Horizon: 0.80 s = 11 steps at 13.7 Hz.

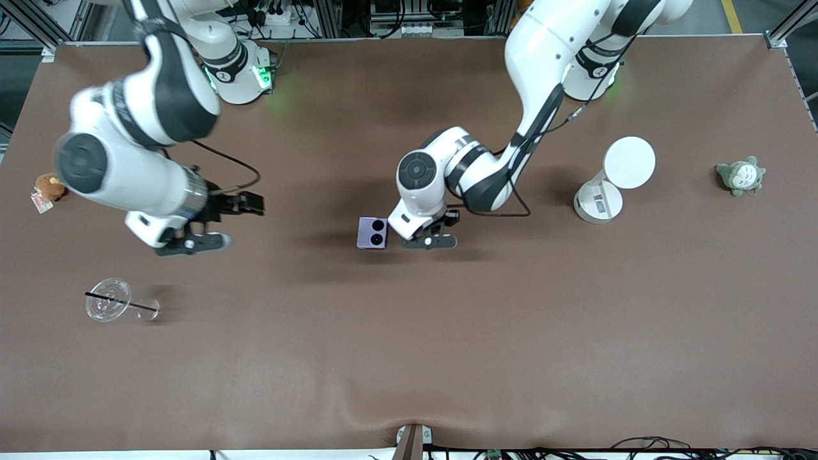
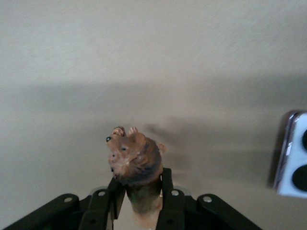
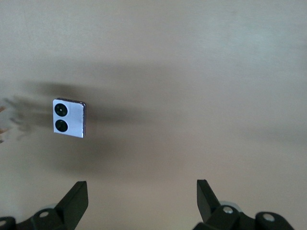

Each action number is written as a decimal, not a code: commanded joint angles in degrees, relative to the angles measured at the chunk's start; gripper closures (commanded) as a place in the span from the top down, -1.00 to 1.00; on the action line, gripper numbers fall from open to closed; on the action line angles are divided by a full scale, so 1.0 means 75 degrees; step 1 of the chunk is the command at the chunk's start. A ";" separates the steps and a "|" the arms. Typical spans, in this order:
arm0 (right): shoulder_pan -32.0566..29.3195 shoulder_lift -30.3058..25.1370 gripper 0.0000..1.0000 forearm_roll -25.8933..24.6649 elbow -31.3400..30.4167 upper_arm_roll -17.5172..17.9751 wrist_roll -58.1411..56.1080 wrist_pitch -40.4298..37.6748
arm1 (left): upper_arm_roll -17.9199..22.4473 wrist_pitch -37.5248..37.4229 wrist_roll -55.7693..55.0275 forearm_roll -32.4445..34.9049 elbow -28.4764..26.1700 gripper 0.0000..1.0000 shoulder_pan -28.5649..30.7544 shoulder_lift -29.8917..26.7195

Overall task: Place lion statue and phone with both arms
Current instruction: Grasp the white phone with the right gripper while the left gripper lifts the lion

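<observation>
Lying nearest the front camera, toward the right arm's end of the table (image 1: 447, 358), was a clear cup (image 1: 108, 299) tipped on its side with a black straw (image 1: 121, 302) across it. Farther from the camera, mid-table, the phone (image 1: 372, 232) lay flat with its two black camera circles up, already set down and touched by nothing. Just beside it, toward the left arm's end, the left gripper (image 1: 435, 236) hung low over the cloth; the left wrist view showed its fingers (image 2: 169, 199) closed narrowly on the lion statue (image 2: 136, 165), which stood upright between them, head up and its base hidden. The phone (image 2: 293, 160) sat at the edge of that view, apart from the lion. The right gripper (image 1: 211, 223), spread wide and empty, hovered over bare cloth well apart from the phone (image 3: 70, 118), on its right-arm side. The lion therefore appeared to be the item still to be released. The next move turned on its upright long axis: carrying it away from the phone toward the left arm's end before releasing it, without drifting toward the phone's edge, seemed the requirement. Farther still stood a white lamp (image 1: 610, 182), a grey-white plush (image 1: 741, 176) and a brown plush (image 1: 48, 188).
</observation>
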 commanded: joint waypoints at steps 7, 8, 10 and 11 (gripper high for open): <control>0.1592 0.2086 1.00 0.0033 0.0124 -0.0085 0.2249 0.2960 | -0.0057 0.1540 0.0929 0.0460 -0.4090 -1.00 0.1142 -0.2883; 0.1778 0.2239 1.00 0.0021 0.0136 -0.0085 0.2600 0.3032 | -0.0057 0.1819 0.1221 0.0472 -0.4417 -1.00 0.1398 -0.3046; 0.2130 0.2509 1.00 -0.0107 0.0160 -0.0108 0.3164 0.3289 | -0.0069 0.2429 0.1726 0.0472 -0.5155 -1.00 0.1774 -0.3375; 0.2260 0.2637 1.00 -0.0328 0.0183 -0.0108 0.3433 0.3465 | -0.0069 0.2466 0.1891 0.0472 -0.5367 -1.00 0.1915 -0.3469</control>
